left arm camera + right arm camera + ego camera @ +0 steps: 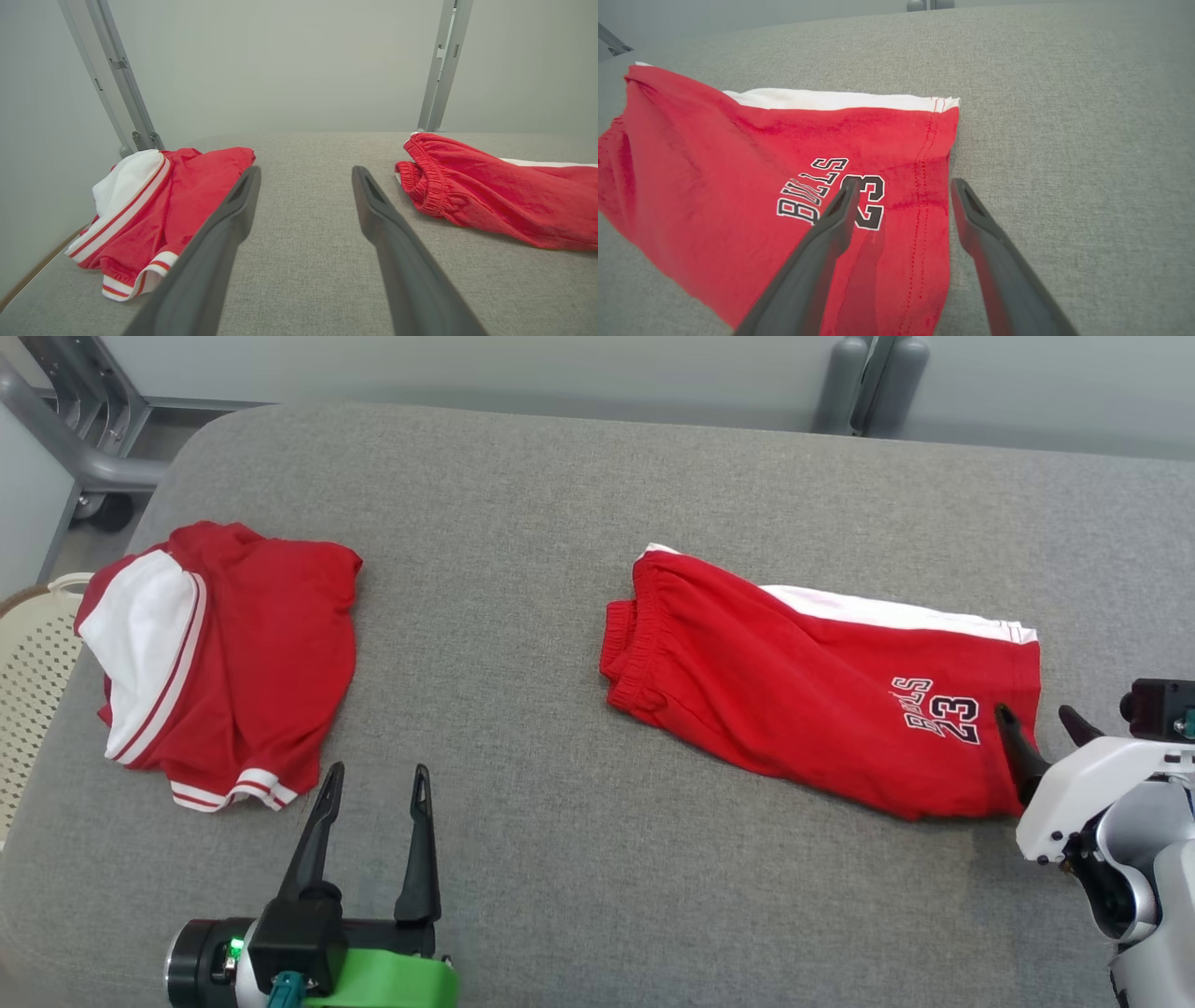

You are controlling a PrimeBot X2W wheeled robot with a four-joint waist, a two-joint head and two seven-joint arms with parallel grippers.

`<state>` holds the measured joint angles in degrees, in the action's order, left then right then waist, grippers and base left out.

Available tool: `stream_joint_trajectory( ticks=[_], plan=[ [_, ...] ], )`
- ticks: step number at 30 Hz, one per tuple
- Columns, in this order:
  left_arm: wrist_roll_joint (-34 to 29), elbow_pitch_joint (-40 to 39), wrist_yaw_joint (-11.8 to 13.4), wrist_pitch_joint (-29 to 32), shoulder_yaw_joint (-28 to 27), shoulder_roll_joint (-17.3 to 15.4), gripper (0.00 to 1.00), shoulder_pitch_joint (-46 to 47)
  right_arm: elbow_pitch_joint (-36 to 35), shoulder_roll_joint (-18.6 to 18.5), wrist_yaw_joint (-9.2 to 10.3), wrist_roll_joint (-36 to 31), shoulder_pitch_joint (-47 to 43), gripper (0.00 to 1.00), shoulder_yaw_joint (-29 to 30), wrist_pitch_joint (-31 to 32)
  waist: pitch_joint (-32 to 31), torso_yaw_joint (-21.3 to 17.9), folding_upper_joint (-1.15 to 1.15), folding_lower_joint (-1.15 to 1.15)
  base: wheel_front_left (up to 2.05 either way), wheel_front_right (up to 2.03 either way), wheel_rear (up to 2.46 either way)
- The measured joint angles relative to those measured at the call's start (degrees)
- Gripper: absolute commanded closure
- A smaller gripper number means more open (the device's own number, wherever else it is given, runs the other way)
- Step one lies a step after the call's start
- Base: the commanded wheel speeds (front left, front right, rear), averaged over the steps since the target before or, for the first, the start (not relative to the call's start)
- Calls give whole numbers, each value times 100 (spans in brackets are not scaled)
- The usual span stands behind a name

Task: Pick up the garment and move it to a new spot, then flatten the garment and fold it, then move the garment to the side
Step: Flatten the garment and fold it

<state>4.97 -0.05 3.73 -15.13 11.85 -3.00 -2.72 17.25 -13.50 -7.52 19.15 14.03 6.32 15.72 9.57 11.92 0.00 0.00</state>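
The shorts point(822, 691) lie long, left to right. The right tool point(1035, 711), spread wide, is at their hem end; the left tool point(377, 769), spread too, is farther.

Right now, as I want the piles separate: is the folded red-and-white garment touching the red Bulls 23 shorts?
Apart: head view shows bare grey surface between folded garment and shorts.

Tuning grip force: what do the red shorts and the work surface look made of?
Red shorts: soft knit, likely cotton fleece; matte, fuzzy nap, limp wrinkles. Work surface: grey woven upholstery fabric, probably padded; heathered weave, rounded edge.
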Motion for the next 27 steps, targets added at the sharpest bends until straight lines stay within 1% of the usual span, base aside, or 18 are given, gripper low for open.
stream_joint_trajectory(
  ticks=[4, 7, 10, 12, 16, 18, 24, 27],
  plan=[
    [71, 91, 4, 0, -137, 0, 0, -32, -44, 250, 0, -338, -143, 0, 400, -250, -133, -39, 0, 0, 0, 0, 0],
    [169, 227, 88, 0, -311, -3, 0, -97, -236, 512, 0, -485, -275, 0, 564, -478, -255, -79, 0, 0, 0, 0, 0],
    [307, 355, 87, 0, -466, -8, 0, -130, -472, 675, 0, -537, -445, 0, 524, -712, -389, -138, 0, 0, 0, 0, 0],
    [380, 391, 81, 0, -524, -10, 0, -131, -536, 701, 1, -537, -517, 0, 439, -781, -436, -161, 0, 0, 0, 0, 0],
    [617, 443, 68, 0, -683, -13, 0, -146, -816, 781, -1, -654, -821, 0, 230, -1252, -634, -270, 0, 0, 0, 0, 0],
    [701, 543, -36, 10, -692, -52, 0, -161, -881, 851, -1, -683, -977, 0, 197, -1466, -742, -322, 0, 0, 0, 0, 0],
    [719, 793, -471, 114, -547, -450, 0, -204, -1172, 960, -1, -851, -1357, 0, -36, -1944, -1024, -492, 0, 0, 0, 0, 0],
    [681, 898, -549, 121, -498, -555, 0, -119, -1255, 985, 0, -893, -1497, 0, -145, -2009, -1091, -580, 0, 0, 0, 0, 0]
  ],
)
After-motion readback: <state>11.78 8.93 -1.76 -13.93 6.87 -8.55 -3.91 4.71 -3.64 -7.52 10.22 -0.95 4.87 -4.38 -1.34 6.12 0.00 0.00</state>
